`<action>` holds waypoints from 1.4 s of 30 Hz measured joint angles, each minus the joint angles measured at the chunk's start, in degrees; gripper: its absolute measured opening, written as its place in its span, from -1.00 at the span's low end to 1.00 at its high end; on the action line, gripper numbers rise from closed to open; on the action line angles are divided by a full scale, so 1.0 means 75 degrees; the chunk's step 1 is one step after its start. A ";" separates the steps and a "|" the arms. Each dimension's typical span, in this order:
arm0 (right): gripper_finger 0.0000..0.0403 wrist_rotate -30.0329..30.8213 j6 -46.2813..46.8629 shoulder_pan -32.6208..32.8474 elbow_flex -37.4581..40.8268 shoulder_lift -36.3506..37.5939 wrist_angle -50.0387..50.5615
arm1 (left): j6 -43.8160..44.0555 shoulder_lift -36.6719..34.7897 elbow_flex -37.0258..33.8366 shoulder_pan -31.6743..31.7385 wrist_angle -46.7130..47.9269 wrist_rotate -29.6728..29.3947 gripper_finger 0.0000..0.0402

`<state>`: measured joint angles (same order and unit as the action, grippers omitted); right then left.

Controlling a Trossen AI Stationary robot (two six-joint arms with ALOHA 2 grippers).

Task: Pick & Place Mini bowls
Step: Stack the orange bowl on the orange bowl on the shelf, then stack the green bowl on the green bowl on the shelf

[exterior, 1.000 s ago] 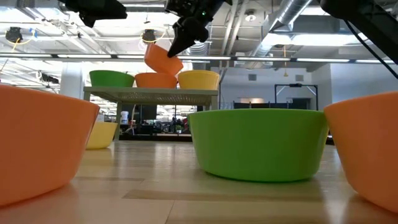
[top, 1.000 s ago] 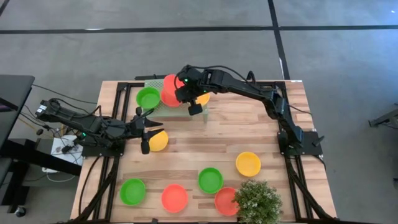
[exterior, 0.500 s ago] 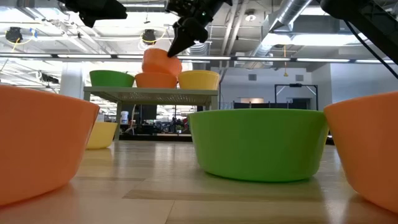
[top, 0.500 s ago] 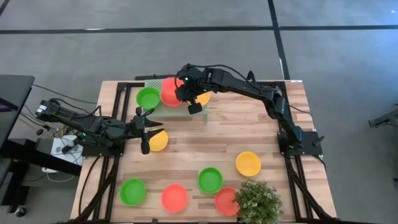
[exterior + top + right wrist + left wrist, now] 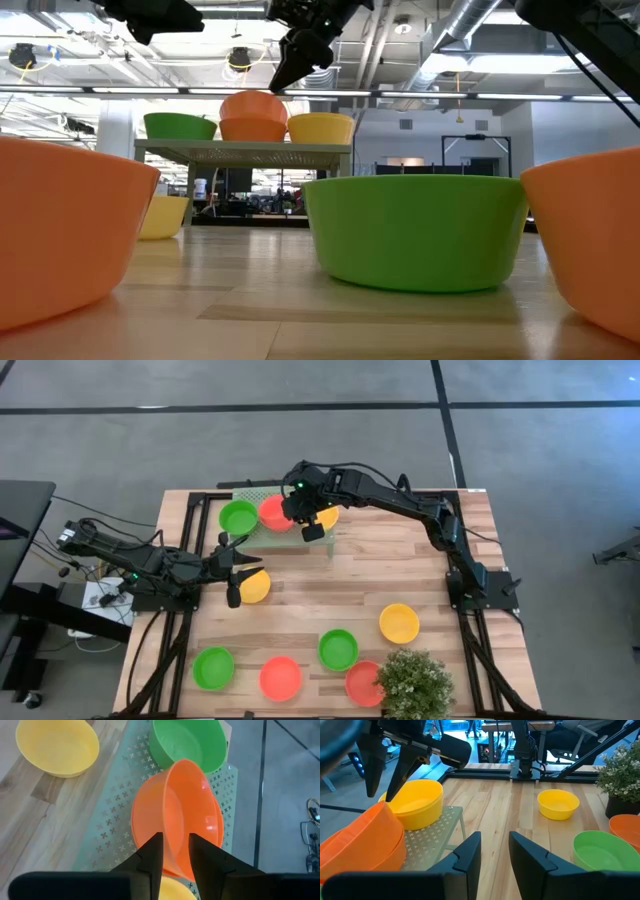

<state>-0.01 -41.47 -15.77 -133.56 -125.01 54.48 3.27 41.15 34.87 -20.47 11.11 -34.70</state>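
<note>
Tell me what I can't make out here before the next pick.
High view: the right pincer hides most of the yellow bowl on the stand.
High view: the plant covers part of a red bowl.
Low view: the orange bowl at the left edge is cut off.
Left pincer: plainly open.

The wooden table [image 5: 350, 585] stood on a grey floor [image 5: 540, 430] crossed by dark lines, with a black desk edge [image 5: 20, 495] just off its left side. Beyond it, the low view showed an open ceiling with silver ducts [image 5: 470, 20], beams and hanging lamps [image 5: 238, 55].
</note>
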 joint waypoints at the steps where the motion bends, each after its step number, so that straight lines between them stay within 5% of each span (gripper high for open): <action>1: -0.56 -0.0005 0.0000 0.0006 0.0000 0.0000 0.0008 | 0.0000 0.0000 -0.0002 -0.0003 -0.0002 0.0000 -0.49; 17: -0.98 -0.0023 0.0000 0.0177 -0.0026 -0.0142 0.0038 | 0.0003 0.0000 0.0000 0.0000 0.0007 0.0000 -0.49; 29: -0.97 0.0989 -0.0726 0.0465 -0.0155 -0.0460 -0.0030 | 0.0003 0.0000 0.0001 -0.0002 0.0044 0.0000 -0.49; 38: -0.99 0.1480 -0.0402 0.0943 -0.0181 0.0328 -0.0094 | 0.0429 0.0000 0.0001 0.0000 0.0057 0.0060 -0.49; 42: -0.99 0.1653 -0.0051 0.1328 -0.0181 0.1047 0.0245 | 0.0873 0.0047 0.0001 -0.0003 0.0077 0.0725 -0.49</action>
<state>12.38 -41.85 -5.81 -134.91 -117.16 56.32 9.82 41.50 34.87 -20.49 11.68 -29.26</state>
